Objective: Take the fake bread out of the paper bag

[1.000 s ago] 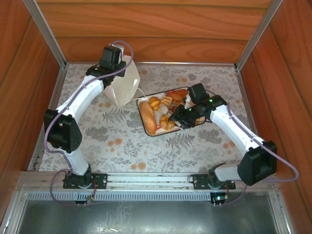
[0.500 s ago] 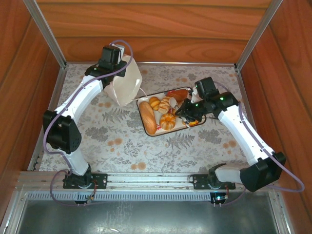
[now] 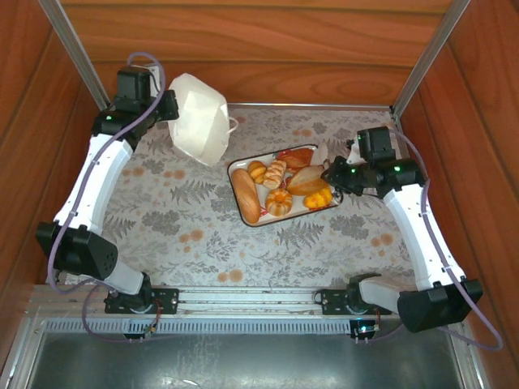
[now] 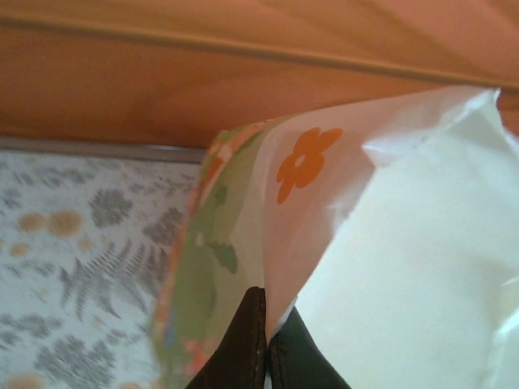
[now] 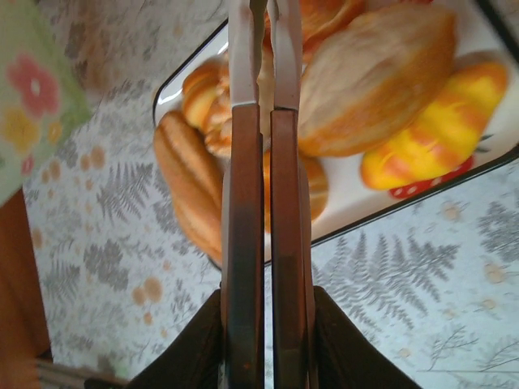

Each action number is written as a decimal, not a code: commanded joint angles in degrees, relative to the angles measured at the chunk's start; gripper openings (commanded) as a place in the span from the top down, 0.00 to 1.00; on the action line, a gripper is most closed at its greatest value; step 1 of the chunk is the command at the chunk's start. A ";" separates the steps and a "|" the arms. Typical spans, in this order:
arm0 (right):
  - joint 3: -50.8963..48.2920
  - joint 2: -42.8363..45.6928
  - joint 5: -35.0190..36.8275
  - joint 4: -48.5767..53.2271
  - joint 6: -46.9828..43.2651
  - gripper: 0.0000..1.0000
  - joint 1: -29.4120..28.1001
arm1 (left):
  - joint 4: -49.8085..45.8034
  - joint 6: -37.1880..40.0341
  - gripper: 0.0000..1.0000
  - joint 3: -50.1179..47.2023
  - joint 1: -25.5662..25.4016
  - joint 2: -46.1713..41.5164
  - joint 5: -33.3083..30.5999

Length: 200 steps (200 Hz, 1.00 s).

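your left gripper (image 4: 266, 344) is pinched shut on the paper bag (image 3: 197, 120), now lifted off the counter (image 3: 203, 231) and swung back; it's light, thin and crumples easily, so hold the stiffer rim. the bread (image 3: 280, 190) lies on the tray (image 3: 235, 172); your right gripper (image 3: 331, 173) has backed off, still holding tongs

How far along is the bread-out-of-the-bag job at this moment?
Done: the fake bread lies on the tray. In hand: the left gripper holds the paper bag up by its edge; the right gripper holds tongs. Left: nothing more to take out, since the bag's inside looks empty.
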State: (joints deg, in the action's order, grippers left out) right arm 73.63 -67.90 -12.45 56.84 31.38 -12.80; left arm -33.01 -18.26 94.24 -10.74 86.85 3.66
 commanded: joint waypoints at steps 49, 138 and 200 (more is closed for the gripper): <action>-2.51 1.09 0.30 -3.20 -8.53 0.70 12.00 | -7.13 -23.05 1.00 -2.59 13.03 -6.28 20.08; -10.66 -4.85 -4.15 -16.64 -13.30 0.73 21.20 | -12.83 -23.68 1.00 -4.26 14.35 -3.64 25.42; -13.36 -8.32 2.93 -20.42 -17.02 0.71 21.67 | -12.95 -21.34 1.00 -3.41 14.82 2.22 25.67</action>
State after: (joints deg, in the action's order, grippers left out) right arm 61.28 -73.89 -12.03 40.29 17.06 8.19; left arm -45.06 -40.93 90.35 3.38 87.42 28.34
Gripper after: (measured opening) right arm 0.288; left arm 0.060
